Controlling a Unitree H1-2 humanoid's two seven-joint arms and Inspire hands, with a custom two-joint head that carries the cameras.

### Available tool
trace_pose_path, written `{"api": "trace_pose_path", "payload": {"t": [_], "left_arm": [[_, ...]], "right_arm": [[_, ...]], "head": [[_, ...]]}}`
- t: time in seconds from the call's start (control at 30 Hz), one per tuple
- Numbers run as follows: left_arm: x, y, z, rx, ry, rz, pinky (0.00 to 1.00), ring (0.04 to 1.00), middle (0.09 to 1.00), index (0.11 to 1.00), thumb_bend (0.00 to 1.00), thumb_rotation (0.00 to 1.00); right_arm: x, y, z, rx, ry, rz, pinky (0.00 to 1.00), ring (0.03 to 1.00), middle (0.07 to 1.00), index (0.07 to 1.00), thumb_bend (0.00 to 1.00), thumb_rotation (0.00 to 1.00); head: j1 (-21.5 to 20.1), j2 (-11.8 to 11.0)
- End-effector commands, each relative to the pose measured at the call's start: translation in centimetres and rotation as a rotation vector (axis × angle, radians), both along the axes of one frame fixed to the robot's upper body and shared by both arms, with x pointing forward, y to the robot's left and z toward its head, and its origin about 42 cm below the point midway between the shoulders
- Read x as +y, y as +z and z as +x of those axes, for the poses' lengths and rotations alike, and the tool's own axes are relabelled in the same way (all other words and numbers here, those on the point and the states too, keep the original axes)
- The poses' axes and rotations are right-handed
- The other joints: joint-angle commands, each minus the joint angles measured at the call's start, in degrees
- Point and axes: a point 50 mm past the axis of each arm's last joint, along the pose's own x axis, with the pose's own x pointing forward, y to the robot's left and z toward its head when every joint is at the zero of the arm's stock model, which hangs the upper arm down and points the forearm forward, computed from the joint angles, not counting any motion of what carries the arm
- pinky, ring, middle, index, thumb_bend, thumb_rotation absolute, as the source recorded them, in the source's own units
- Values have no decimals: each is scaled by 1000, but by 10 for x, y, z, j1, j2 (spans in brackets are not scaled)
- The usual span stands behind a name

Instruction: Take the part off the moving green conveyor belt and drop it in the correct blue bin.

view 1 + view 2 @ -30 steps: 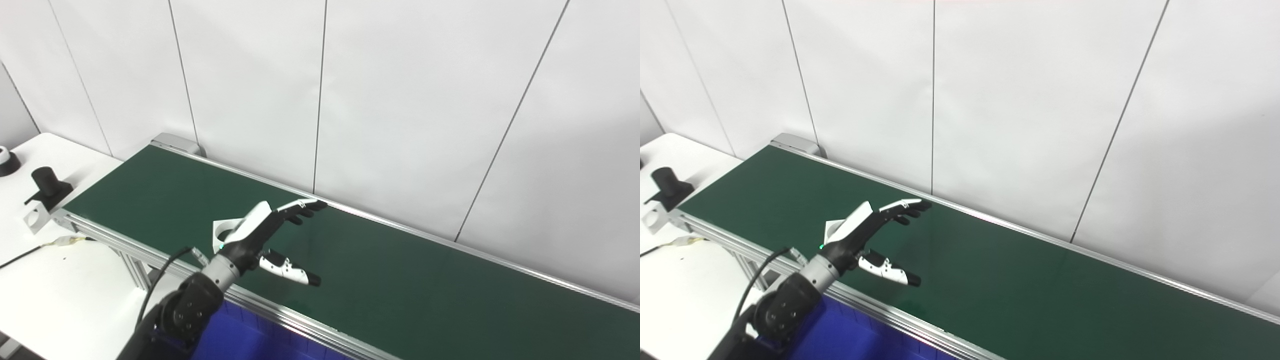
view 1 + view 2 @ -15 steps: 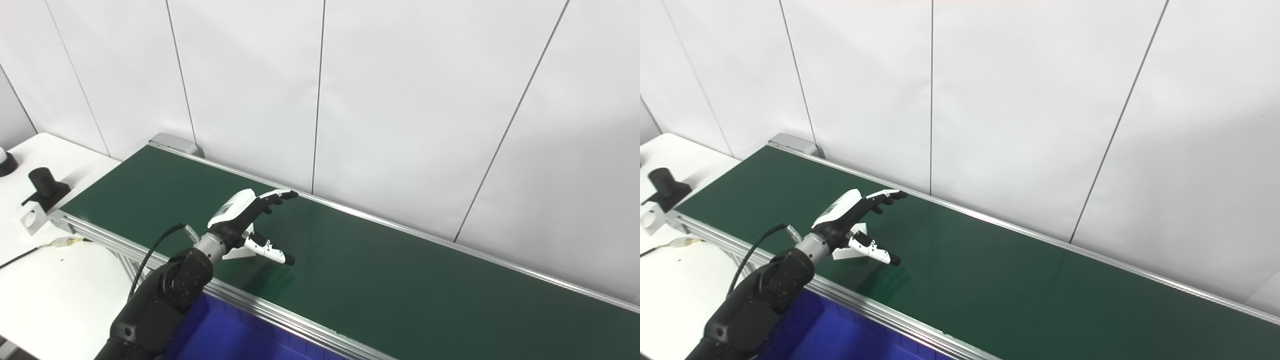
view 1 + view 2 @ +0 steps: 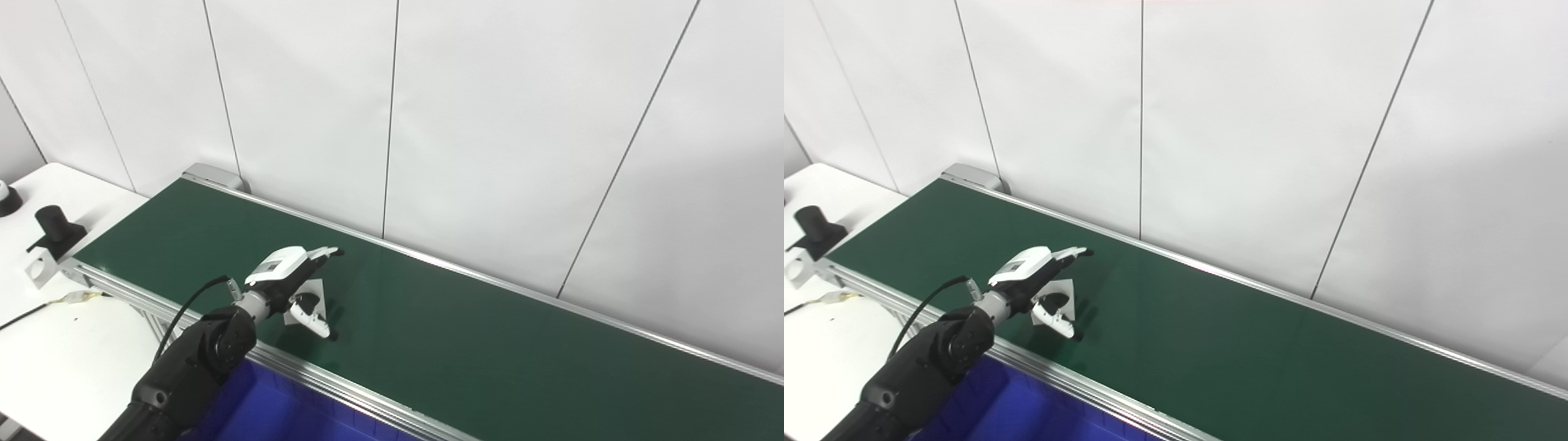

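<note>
No brand, label or readable writing anywhere; only a small grey panel on the back of the left hand [image 3: 288, 280], too small to read. Left hand low over the near half of the green conveyor belt [image 3: 465, 343], fingers [image 3: 324, 252] stretched out above a white part [image 3: 313, 290] and thumb [image 3: 311, 320] bent down on the near side, so the part sits between them on the belt surface. Spread wide, not closed; contact with the part not clear enough to call a hold. Part mostly hidden by the palm: only a pale, flat, angular piece showing beside a dark opening, true shape hard to make out. Right hand outside both views. Blue bin [image 3: 992, 410] below the belt's near rail, cut off by the bottom edge and partly covered by the dark forearm, dividers not discernible. On the white table [image 3: 55, 361] at far left, a black cylindrical piece on a block [image 3: 54, 226] with a white bracket [image 3: 38, 271] just beside it, and a cable [image 3: 37, 308] trailing toward the belt frame; another dark object clipped by the left edge.
</note>
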Motion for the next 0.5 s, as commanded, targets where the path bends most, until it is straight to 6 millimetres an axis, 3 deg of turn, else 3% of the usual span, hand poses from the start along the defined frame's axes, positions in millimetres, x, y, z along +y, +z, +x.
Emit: {"api": "trace_pose_path", "payload": {"t": [0.0, 0.47], "left_arm": [[10, 25, 15, -106, 14, 66, 981, 990, 990, 932, 907, 167], [12, 9, 23, -114, 49, 232, 1000, 1000, 1000, 924, 875, 130]], "right_arm": [[1, 14, 2, -90, 12, 13, 825, 857, 879, 893, 591, 39], [1, 13, 1, -88, 7, 22, 831, 856, 876, 892, 593, 28]], "head": [[-1, 0], [-1, 5]]}}
